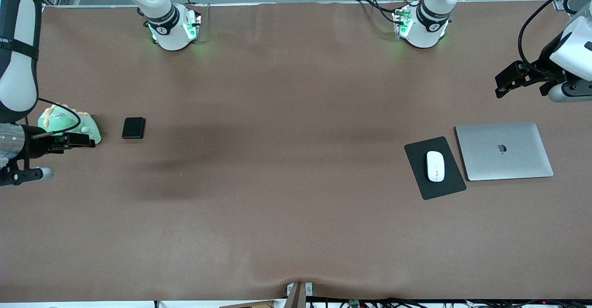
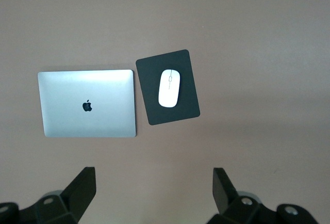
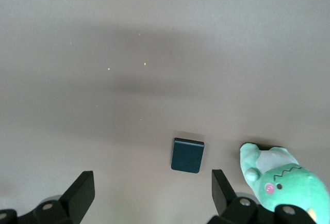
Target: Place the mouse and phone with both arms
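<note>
Two arms: both hang in the air at their own ends of the table [image 1: 286, 234], neither holding anything.
Landmark: silver laptop [image 1: 504, 150], closed, lying flat toward the left arm's end of the table.
Mouse mat: black mat [image 1: 434, 168] just beside the laptop on the side toward the right arm's end, turned slightly askew to the laptop's edge.
Mouse: white mouse [image 1: 435, 166] resting on the mat, near its middle, one mat-margin away from the laptop.
Phone: black phone [image 1: 133, 128] lying flat on the bare table, well apart from the laptop, at the right arm's end.
Plush toy: green plush toy [image 1: 69, 122] near the phone, farther still from the laptop.
Left gripper: left gripper [image 2: 153, 193] up over bare table close to the laptop, fingers spread wide and empty.
Right gripper: right gripper [image 3: 153, 195] over the table by the plush toy and phone, well apart from the laptop, fingers spread wide and empty.
</note>
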Available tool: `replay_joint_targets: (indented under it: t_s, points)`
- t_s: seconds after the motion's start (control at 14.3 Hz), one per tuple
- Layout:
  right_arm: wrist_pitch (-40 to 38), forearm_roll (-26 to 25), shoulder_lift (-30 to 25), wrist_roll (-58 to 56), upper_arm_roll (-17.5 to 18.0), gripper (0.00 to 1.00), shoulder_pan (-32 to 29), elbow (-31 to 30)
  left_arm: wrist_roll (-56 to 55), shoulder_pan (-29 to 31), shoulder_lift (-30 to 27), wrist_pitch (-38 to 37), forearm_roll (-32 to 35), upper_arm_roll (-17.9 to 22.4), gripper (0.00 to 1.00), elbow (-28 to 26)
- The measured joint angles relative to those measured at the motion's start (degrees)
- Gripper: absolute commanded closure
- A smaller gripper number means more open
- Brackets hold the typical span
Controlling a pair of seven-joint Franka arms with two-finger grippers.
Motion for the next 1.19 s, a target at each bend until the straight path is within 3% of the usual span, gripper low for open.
replay_joint_targets:
  t_s: [0.21,0.35,0.49,0.84,1.19]
  points:
    - [-3.90,0.00,-0.06,-0.01,2.95,0.00,-3.51,7.03,1.42,0.02,-0.07,-0.04,0.04,0.00,0.00,0.02]
    - [-6.20,-0.02,-0.85,-0.01,6.86,0.00,-7.52,9.41,3.33,0.16,-0.40,-0.40,0.08,0.04,0.00,0.11]
    - [-8.97,-0.02,-1.43,-0.01,8.18,0.00,-9.70,10.68,3.94,0.52,-0.72,-1.08,0.08,0.05,0.00,0.39]
    - [-14.02,-1.22,-7.71,0.82,7.47,0.00,-8.61,11.97,4.07,0.70,-0.94,-1.54,0.08,0.05,0.00,0.65]
    - [-14.91,-1.70,-14.40,2.76,5.71,0.00,-7.04,7.72,1.40,0.67,-0.95,-1.57,0.08,-0.09,0.00,1.83]
